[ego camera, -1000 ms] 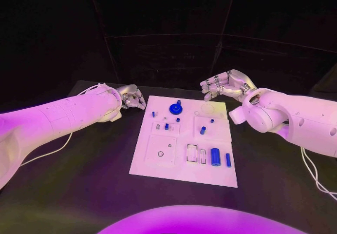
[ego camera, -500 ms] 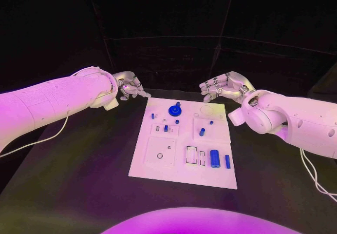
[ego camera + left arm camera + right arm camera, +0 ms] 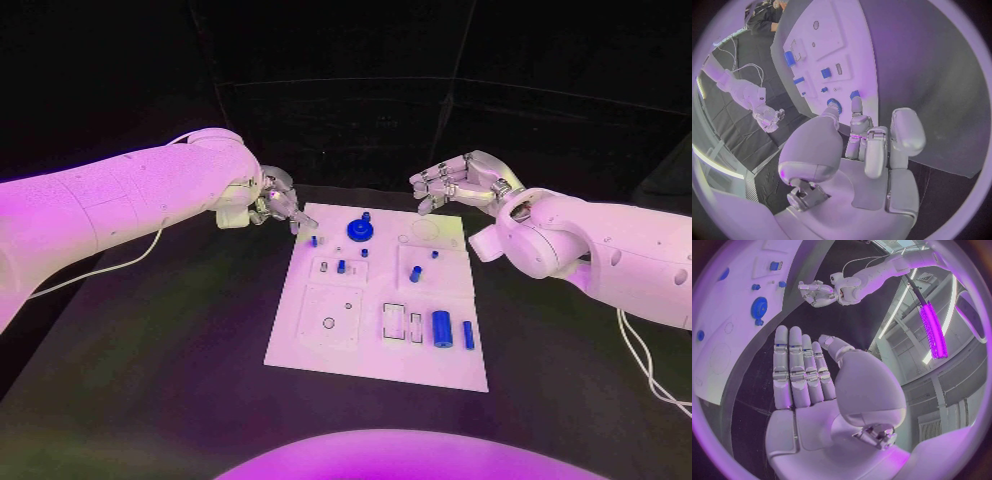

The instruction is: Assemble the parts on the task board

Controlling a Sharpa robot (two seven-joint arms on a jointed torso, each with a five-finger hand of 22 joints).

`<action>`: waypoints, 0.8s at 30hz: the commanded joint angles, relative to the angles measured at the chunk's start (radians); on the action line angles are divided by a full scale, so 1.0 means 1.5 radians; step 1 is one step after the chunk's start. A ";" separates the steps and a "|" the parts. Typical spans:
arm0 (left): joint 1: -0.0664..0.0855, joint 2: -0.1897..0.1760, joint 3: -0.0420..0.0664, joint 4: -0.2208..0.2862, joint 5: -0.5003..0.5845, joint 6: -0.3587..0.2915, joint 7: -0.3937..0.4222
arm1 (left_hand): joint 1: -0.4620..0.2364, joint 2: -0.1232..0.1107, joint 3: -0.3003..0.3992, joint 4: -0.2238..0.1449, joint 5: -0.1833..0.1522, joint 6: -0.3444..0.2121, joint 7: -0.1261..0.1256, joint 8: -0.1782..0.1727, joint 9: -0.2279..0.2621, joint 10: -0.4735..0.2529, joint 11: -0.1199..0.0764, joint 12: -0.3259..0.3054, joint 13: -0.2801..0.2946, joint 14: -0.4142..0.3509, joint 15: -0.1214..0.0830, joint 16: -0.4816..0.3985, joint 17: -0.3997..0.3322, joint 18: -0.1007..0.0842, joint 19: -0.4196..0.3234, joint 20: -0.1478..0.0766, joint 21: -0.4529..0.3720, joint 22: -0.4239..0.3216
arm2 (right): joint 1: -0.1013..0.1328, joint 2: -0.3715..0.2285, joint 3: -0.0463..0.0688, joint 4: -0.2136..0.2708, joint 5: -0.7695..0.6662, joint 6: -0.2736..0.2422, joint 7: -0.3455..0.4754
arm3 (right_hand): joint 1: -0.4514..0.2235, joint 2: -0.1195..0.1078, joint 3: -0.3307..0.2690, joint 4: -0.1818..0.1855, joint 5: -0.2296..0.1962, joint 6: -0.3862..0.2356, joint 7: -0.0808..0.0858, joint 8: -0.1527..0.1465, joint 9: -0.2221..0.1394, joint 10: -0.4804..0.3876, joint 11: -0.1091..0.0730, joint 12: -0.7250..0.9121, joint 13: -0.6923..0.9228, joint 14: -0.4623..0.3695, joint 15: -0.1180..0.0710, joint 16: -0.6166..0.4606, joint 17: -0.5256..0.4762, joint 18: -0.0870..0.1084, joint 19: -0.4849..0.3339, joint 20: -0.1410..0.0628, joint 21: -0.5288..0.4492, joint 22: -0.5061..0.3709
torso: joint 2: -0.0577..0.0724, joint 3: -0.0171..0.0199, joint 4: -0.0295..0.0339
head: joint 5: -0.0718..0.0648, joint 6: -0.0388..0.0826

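Head view: task board (image 3: 378, 305) is a white rectangular plate, lying flat mid-table (image 3: 159, 340), long side running away from the robot. It has recessed square and slot cutouts. Blue parts on it: a round disc with a knob (image 3: 359, 229) near the far edge, several small pegs (image 3: 342, 266) around the middle, a fat cylinder (image 3: 443, 328) and a thinner bar (image 3: 467, 334) side by side near the right edge, closer to the robot. Left hand (image 3: 277, 207) sits at the board's far left corner, fingertips pointing down at the edge by a small blue peg (image 3: 313, 241); contact can't be confirmed. Right hand (image 3: 462, 180) hangs beyond the far right corner, fingers close together, holding nothing.

Left wrist view: left hand (image 3: 870, 145) has fingers partly curled, nothing in them, tips just over the board (image 3: 832, 45) edge beside the blue disc (image 3: 834, 105). More blue pieces (image 3: 789, 57) farther along the plate.

Right wrist view: right hand (image 3: 801, 375) flat, fingers straight and close together, empty. Board (image 3: 729, 315) lies beyond the fingertips with the disc (image 3: 759, 307) and small pegs (image 3: 755, 287) visible. Left hand (image 3: 817, 293) is at the far board edge.
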 commanded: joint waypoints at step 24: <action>-0.009 0.096 -0.001 -0.092 -0.052 0.022 -0.096 | 0.060 0.027 -0.055 0.006 0.002 -0.055 -0.008 0.082 0.093 0.020 -0.007 0.009 0.023 0.069 -0.009 0.005 0.176 -0.014 0.014 -0.006 0.020 0.021 | 0.001 0.005 0.000 -0.001 0.000 0.010 -0.001 | 0.004 0.001 0.003 -0.002 0.002 -0.005 0.001 -0.004 0.000 -0.003 0.003 -0.001 -0.001 0.001 0.003 -0.004 -0.001 0.007 0.007 0.000 -0.003 -0.001 | 0.000 -0.0002 0.0009 | 0.006 0.000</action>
